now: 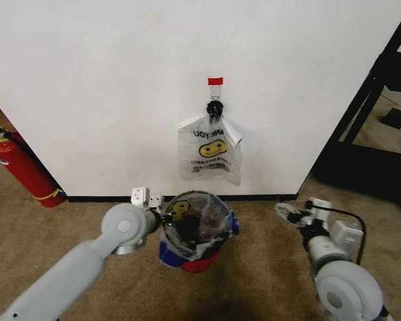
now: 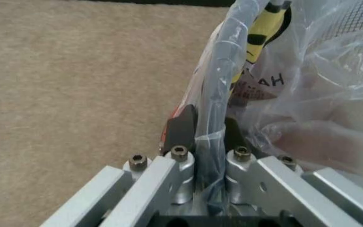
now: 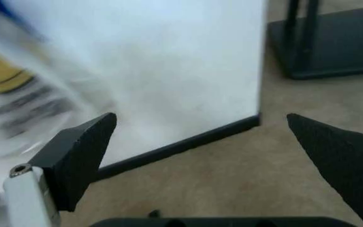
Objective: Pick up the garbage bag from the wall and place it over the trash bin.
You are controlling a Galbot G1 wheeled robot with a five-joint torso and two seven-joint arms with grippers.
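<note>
The garbage bag (image 1: 214, 215), thin clear plastic with a yellow smiley face, is draped over the rim of the trash bin (image 1: 202, 265), a black mesh bin with a red base standing on the carpet before the wall (image 1: 120, 87). My left gripper (image 1: 154, 202) is at the bin's left rim. The left wrist view shows this gripper (image 2: 210, 142) shut on a fold of the garbage bag (image 2: 307, 109), with the bin's mesh (image 2: 358, 14) behind the plastic. My right gripper (image 1: 289, 212) hovers low to the right of the bin, open (image 3: 207, 151) and holding nothing.
A second smiley bag (image 1: 210, 154) hangs on the wall from a black knot under a red tag. A red fire extinguisher (image 1: 23, 170) leans at the left. A black shelf frame (image 1: 374, 87) stands at the right, past the wall's corner. Brown carpet (image 1: 267, 267) surrounds the bin.
</note>
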